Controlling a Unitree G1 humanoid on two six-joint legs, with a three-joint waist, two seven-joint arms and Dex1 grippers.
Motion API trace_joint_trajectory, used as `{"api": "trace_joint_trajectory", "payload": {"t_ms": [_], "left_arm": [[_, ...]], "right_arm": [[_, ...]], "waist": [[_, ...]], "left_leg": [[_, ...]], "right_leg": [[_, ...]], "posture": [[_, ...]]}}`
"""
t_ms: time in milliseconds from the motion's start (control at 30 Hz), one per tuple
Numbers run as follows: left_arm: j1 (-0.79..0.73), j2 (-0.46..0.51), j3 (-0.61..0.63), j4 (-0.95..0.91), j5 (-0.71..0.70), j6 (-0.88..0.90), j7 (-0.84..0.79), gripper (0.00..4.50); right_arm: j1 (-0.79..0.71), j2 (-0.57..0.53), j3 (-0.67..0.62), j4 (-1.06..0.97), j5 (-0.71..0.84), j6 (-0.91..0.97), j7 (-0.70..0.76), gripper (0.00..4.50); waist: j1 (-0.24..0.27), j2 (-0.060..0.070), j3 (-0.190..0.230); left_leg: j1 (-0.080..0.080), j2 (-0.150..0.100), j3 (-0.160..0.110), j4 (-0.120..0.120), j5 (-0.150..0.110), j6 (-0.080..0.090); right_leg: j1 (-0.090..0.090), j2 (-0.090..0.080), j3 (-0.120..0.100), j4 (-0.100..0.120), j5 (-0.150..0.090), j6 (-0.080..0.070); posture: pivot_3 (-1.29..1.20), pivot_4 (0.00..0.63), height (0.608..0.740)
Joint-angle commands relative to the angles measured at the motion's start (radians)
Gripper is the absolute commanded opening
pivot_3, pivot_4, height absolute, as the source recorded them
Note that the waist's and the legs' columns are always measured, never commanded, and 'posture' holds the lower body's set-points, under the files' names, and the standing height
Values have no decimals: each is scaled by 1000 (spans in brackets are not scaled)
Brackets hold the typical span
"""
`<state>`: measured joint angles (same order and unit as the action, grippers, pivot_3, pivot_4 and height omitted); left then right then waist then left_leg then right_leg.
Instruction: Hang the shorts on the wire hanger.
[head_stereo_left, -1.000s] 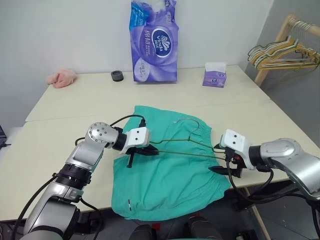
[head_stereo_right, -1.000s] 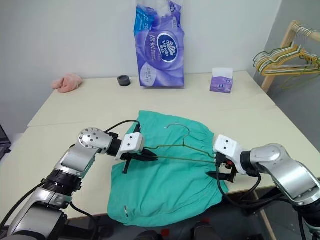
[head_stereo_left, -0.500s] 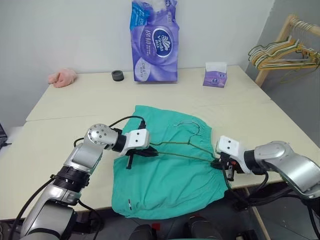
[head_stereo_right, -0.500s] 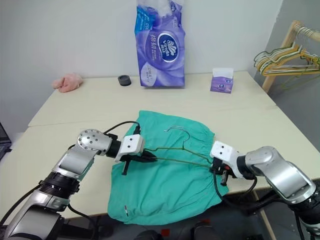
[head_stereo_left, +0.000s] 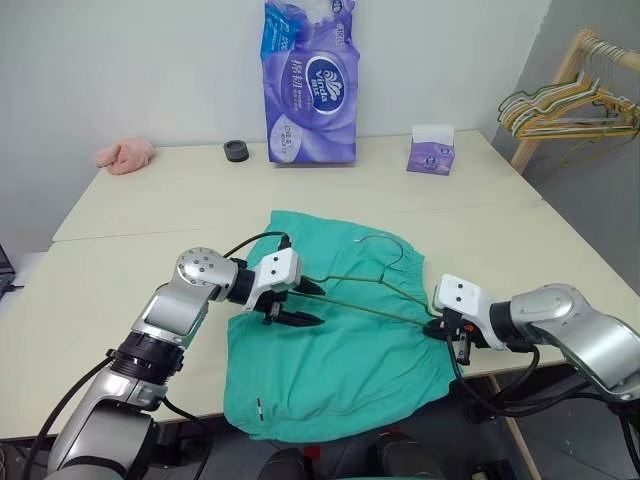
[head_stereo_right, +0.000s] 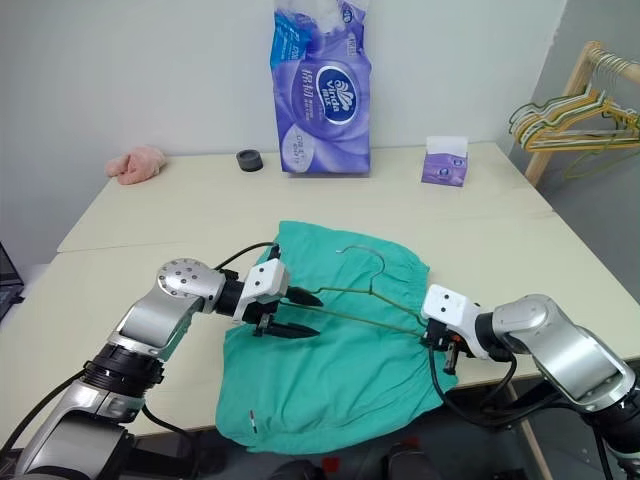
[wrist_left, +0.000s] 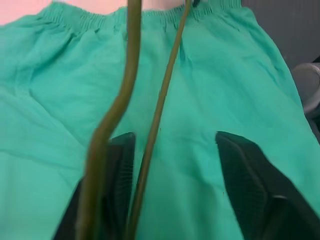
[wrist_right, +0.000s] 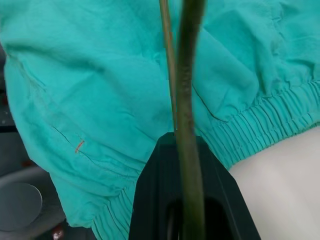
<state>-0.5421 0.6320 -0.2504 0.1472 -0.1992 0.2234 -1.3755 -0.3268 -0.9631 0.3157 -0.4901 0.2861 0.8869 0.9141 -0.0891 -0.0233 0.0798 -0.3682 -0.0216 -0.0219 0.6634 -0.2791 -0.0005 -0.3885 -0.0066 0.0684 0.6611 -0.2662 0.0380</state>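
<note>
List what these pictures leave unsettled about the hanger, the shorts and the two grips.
- Right gripper: in the head views its fingertips are too small to see; in its wrist view the wire hanger covers the seam between them.
- Left gripper: open; the wire runs past one finger, blurred, so contact there is unclear.
- Shorts: the near hem hangs over the table edge; the drawstring is not visible.
- Hanger hook: too thin to tell whether it touches the cloth.

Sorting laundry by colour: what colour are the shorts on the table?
Teal-green; the shorts show best in the left eye view.
</note>
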Motion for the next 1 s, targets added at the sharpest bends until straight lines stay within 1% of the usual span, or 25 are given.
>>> {"api": "trace_joint_trajectory", "payload": {"t_ms": [33,167,300,367,433,567,700,833,1000], "left_arm": [[-45,-1,73,25,-57,47,17,2746],[-81,19,127,121,-83,77,36,2746],[-98,29,144,184,-76,65,40,2746],[-121,21,159,251,-58,52,81,2746],[-127,20,160,282,-56,61,82,2746],[-79,29,138,199,-95,130,20,2746],[-9,38,98,79,-130,216,-49,2746],[4,18,88,41,-138,235,-44,2746],[-16,-16,78,56,-120,222,-29,2746]], "right_arm": [[8,-24,-59,-10,-15,-27,-8,0],[81,-42,-146,-34,22,-1,-16,0],[139,-49,-209,-56,37,19,-23,0],[206,-51,-287,-67,61,51,-33,0],[282,-51,-378,-72,82,83,-43,0],[403,-27,-529,-86,124,140,-54,0],[552,54,-692,-104,173,219,-86,0],[642,118,-766,-124,199,262,-121,0],[702,156,-793,-134,222,296,-148,0]], "waist": [[-1,0,0],[0,0,0],[-2,0,0],[0,0,0],[5,-1,0],[4,-2,1],[1,-2,1],[-1,-1,1],[-7,-1,1]], "left_leg": [[0,0,0,0,0,0],[-1,0,0,0,0,0],[0,0,-1,0,0,0],[0,0,0,0,0,0],[-1,0,-1,0,0,0],[-2,-1,-1,0,0,0],[-2,0,-2,0,0,0],[-2,0,-1,0,0,0],[1,0,1,0,0,0]], "right_leg": [[0,0,0,0,0,0],[0,0,-1,0,0,0],[0,0,-1,0,0,0],[0,0,0,0,0,0],[0,0,-1,0,0,0],[0,-1,-1,-1,0,0],[0,-1,-2,-1,0,0],[0,0,-1,0,0,0],[2,0,1,-1,0,0]], "posture": [[-138,50,740],[-143,51,740],[-148,52,740],[-151,55,740],[-152,56,740],[-165,60,740],[-183,65,740],[-200,67,740],[-213,69,740]]}}
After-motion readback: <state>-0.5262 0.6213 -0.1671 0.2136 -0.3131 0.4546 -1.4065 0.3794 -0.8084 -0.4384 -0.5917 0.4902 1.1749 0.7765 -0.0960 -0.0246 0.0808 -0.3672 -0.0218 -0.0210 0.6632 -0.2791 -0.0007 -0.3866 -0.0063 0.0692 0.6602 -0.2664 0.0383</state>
